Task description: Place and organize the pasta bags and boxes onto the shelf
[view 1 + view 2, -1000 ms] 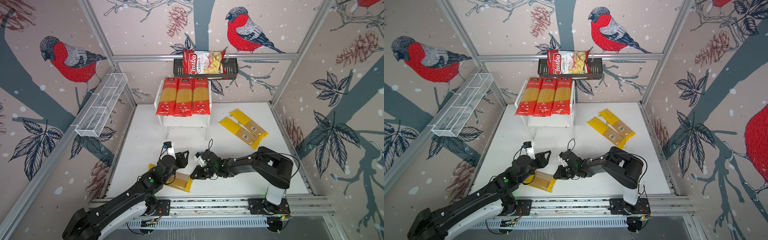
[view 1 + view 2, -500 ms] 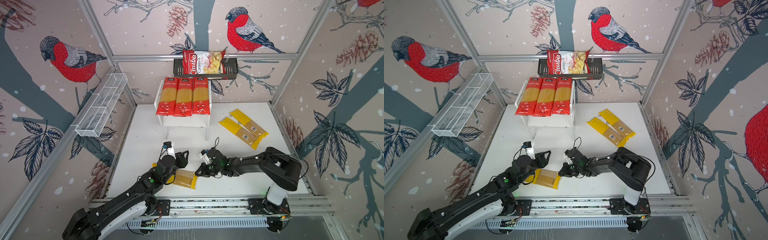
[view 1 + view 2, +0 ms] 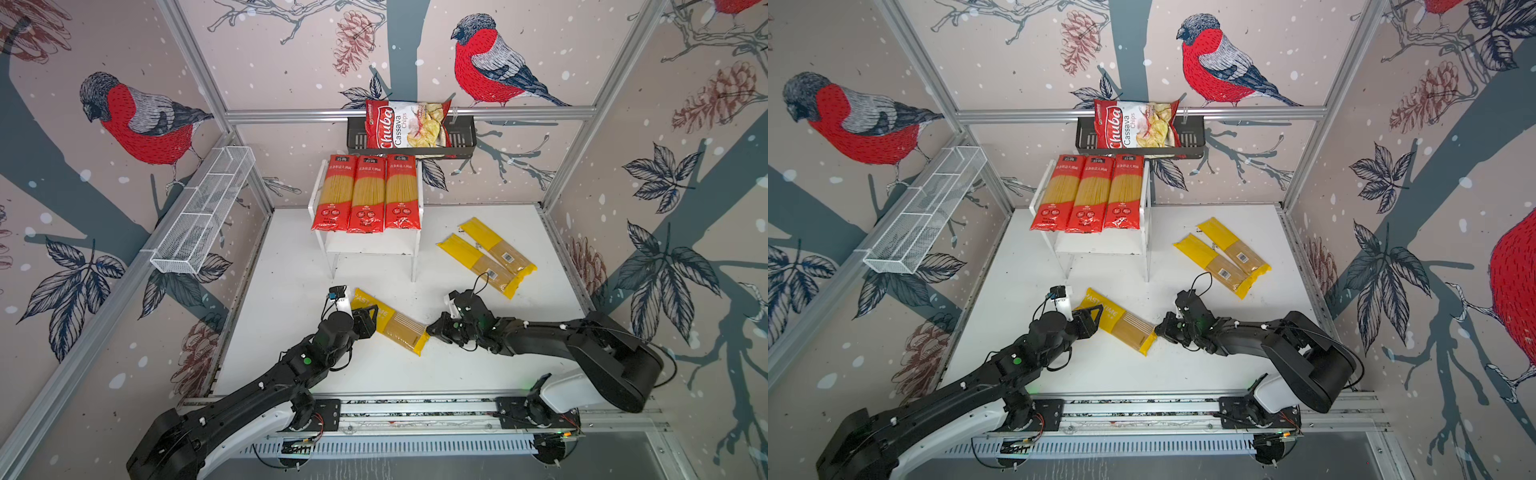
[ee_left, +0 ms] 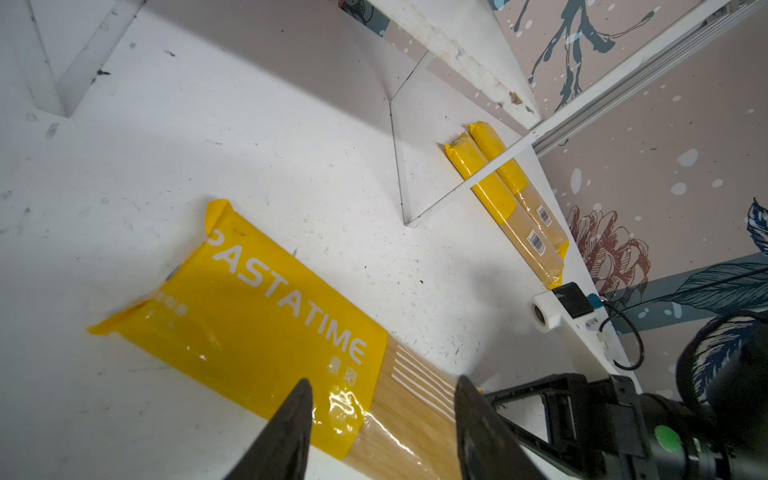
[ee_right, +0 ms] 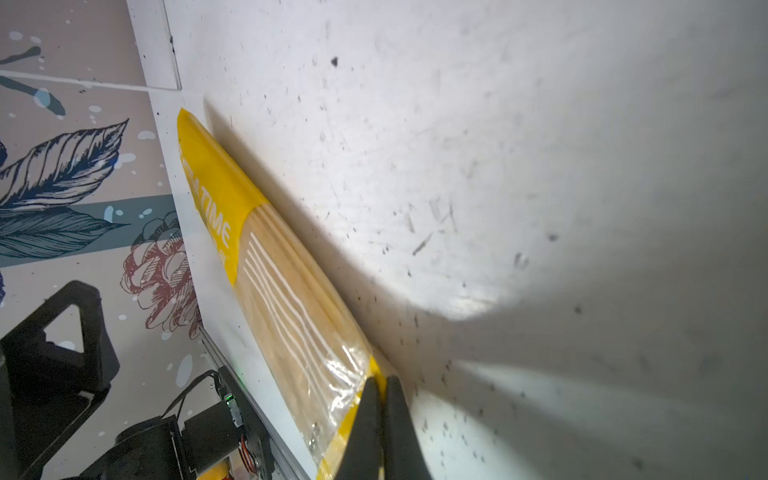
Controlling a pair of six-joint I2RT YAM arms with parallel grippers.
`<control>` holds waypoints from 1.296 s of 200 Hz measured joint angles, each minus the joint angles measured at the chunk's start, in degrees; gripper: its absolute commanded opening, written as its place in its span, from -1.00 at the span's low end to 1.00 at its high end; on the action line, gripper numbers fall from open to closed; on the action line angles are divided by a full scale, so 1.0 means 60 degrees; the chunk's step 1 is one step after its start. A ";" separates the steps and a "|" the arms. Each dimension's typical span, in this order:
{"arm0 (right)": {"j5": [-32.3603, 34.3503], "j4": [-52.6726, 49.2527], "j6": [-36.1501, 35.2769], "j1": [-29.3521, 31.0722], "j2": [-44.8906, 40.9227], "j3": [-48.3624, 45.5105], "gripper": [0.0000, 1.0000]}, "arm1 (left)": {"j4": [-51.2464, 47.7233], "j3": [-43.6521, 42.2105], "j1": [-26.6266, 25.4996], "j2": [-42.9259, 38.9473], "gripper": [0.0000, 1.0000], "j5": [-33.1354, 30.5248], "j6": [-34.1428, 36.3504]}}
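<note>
A yellow spaghetti packet (image 3: 399,328) (image 3: 1129,328) (image 4: 257,316) (image 5: 282,291) lies slantwise on the white table in front of the shelf (image 3: 370,246) (image 3: 1100,246). My left gripper (image 3: 370,320) (image 3: 1094,318) (image 4: 382,382) is open, its fingers standing over the packet's two long edges near its printed end. My right gripper (image 3: 432,330) (image 3: 1158,330) (image 5: 380,380) is shut on the flat seal at the packet's other end. Three red-ended packets (image 3: 368,193) (image 3: 1092,193) lie side by side on the shelf's top. Two more yellow packets (image 3: 486,257) (image 3: 1223,257) (image 4: 507,199) lie on the table to the right.
A Cassava Chips bag (image 3: 407,124) sits in the black basket (image 3: 461,137) on the back wall. A white mesh tray (image 3: 203,212) hangs on the left wall. The shelf's thin front legs (image 3: 414,266) stand just behind the grippers.
The right gripper has moved right and a little back, shut on the packet's end, and the packet has slid and turned with it. The left gripper has hardly moved.
</note>
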 measured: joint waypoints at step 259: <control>-0.0608 0.0546 -0.0528 0.1818 0.1869 0.1603 -0.30 | 0.1931 -0.0867 0.0659 0.2998 -0.11 0.1453 -0.0954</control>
